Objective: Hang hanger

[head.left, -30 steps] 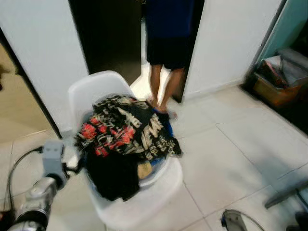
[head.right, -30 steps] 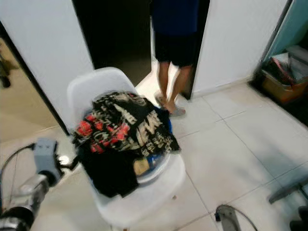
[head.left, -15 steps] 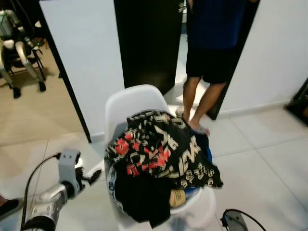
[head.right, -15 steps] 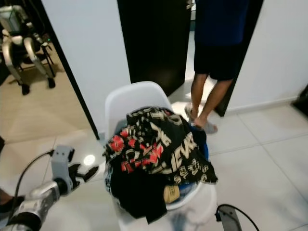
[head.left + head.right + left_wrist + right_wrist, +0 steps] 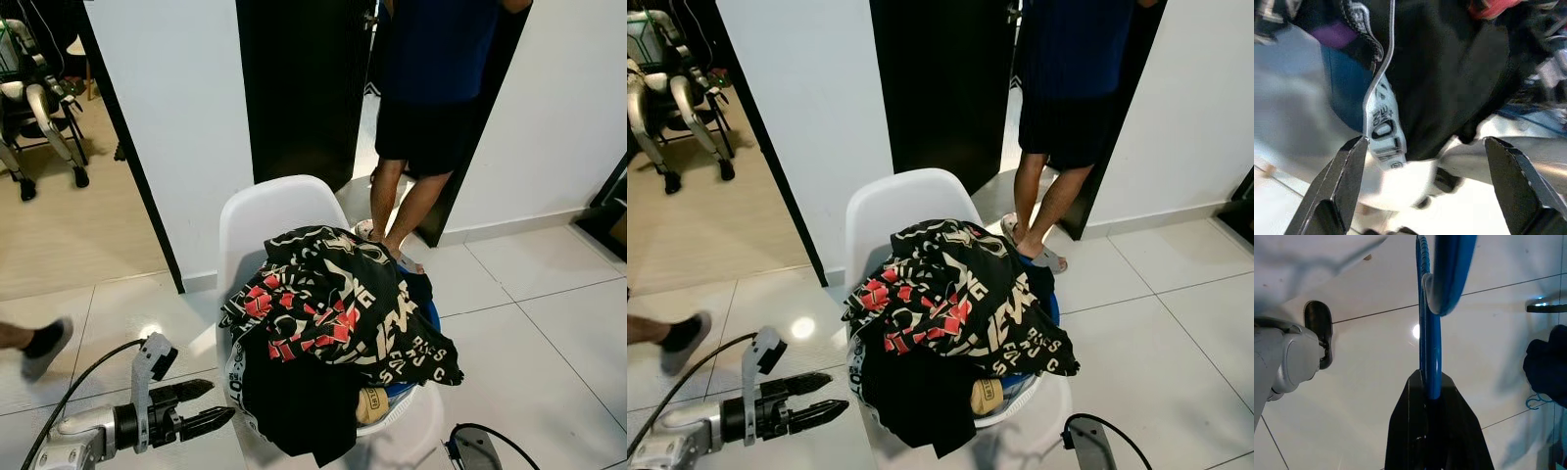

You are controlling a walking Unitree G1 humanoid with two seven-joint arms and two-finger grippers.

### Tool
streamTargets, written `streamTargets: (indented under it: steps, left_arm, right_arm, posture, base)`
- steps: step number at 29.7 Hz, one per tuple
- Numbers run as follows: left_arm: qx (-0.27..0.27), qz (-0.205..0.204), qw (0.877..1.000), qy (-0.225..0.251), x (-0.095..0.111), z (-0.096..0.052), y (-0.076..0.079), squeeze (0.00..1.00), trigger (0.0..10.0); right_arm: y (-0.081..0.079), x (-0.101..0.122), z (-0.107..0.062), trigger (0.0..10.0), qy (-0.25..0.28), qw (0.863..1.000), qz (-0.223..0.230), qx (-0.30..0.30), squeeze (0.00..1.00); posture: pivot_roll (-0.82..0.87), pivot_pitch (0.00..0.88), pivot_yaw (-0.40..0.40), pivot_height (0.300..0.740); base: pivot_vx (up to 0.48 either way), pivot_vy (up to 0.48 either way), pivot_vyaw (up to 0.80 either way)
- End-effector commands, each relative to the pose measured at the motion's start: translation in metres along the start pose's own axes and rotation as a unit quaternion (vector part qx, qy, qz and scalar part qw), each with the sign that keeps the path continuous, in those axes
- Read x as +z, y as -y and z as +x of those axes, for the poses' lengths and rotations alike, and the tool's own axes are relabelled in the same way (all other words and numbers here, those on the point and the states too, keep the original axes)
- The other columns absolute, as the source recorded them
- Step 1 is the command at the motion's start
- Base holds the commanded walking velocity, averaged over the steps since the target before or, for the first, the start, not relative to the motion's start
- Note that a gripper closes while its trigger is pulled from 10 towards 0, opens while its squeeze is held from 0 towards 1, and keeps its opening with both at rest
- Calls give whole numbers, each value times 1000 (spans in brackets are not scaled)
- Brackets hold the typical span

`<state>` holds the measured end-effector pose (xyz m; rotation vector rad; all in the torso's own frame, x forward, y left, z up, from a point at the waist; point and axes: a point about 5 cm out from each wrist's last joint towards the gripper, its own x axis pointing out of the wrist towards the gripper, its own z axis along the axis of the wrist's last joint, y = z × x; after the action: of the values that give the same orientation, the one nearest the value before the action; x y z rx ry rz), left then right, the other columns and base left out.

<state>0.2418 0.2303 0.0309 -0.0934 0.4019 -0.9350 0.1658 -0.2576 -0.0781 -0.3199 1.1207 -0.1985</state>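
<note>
- Blue hanger (image 5: 1431, 333) clamped between the closed black fingers of the right gripper (image 5: 1432, 396), running up the centre of the right wrist view over pale floor tiles (image 5: 1376, 396).
- Looks like thin, stiff, smooth plastic: light to carry, likely slippery in the pads, apt to swing or twist if held far from its middle.
- Best held as now, close on a straight stretch of the bar, leaving the hook free for a rail; where the hook lies cannot be told.
- Left gripper (image 5: 201, 411) at lower left of the left eye view, fingers parted a little, holding nothing, tips pointing toward the pile of clothes (image 5: 338, 313).
- Same fingers wide apart at the lower corners of the left wrist view, with black cloth and a printed label (image 5: 1383, 132) just ahead, untouched.
- Clothes heaped in a basket (image 5: 392, 416) on a white chair (image 5: 279, 206) at centre frame; soft and floppy, likely to snag a hanger.
- Person's legs (image 5: 402, 211) in the dark doorway at upper centre; another foot (image 5: 44, 343) at the left edge.
- No rail in sight, so hanging judged not yet begun.
</note>
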Motion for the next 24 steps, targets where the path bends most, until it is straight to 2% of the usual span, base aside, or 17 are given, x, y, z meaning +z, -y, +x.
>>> streamTargets:
  steps: [1, 2, 4, 5, 7, 16, 17, 22, 23, 24]
  left_arm:
    - [1, 8, 1000, -7, -2, 2, 1, 0, 10000]
    - [1, 8, 1000, -7, -2, 2, 1, 0, 10000]
    - [53, 57, 997, -16, -4, 23, -2, 0, 10000]
    - [53, 57, 997, -16, -4, 23, -2, 0, 10000]
    - [87, 81, 993, -25, -6, 35, -2, 0, 10000]
    - [87, 81, 993, -25, -6, 35, -2, 0, 10000]
    - [108, 68, 992, -22, -8, 45, 0, 0, 10000]
    - [113, 49, 992, -14, -8, 51, 2, 0, 10000]
    - [100, 35, 994, -9, -9, 52, 4, 0, 0]
    - [100, 35, 994, -9, -9, 52, 4, 0, 0]
  right_arm:
    - [0, -1, 0, 10000, -3, 1000, -2, 1, 0]
    - [0, -1, 0, 10000, -3, 1000, -2, 1, 0]
    - [3, -1, 0, 10000, -2, 1000, -6, -2, 0]
    - [3, -1, 0, 10000, -2, 1000, -6, -2, 0]
    - [5, 0, 0, 10000, 0, 1000, -10, -4, 0]
    - [5, 0, 0, 10000, 0, 1000, -10, -4, 0]
    - [8, 1, 0, 10000, 2, 1000, -13, -7, 0]
    - [9, 1, 0, 10000, 4, 1000, -14, -10, 0]
    - [10, 1, 0, 10000, 4, 1000, -15, -11, 0]
    - [10, 1, 0, 10000, 4, 1000, -15, -11, 0]
  posture:
    - [-89, 86, -14, 740]
    - [-89, 86, -14, 740]
    - [-112, 102, -29, 740]
    - [-112, 102, -29, 740]
    - [-119, 106, -34, 740]
    - [-119, 106, -34, 740]
    - [-138, 115, -41, 740]
    - [-138, 116, -42, 740]
    - [-138, 116, -42, 740]
    - [-138, 116, -42, 740]
  base:
    - [0, 0, 0]
    - [0, 0, 0]
    - [0, 0, 0]
    - [0, 0, 0]
    - [0, 0, 0]
    - [0, 0, 0]
    - [0, 0, 0]
    - [0, 0, 0]
    - [0, 0, 0]
    - [0, 0, 0]
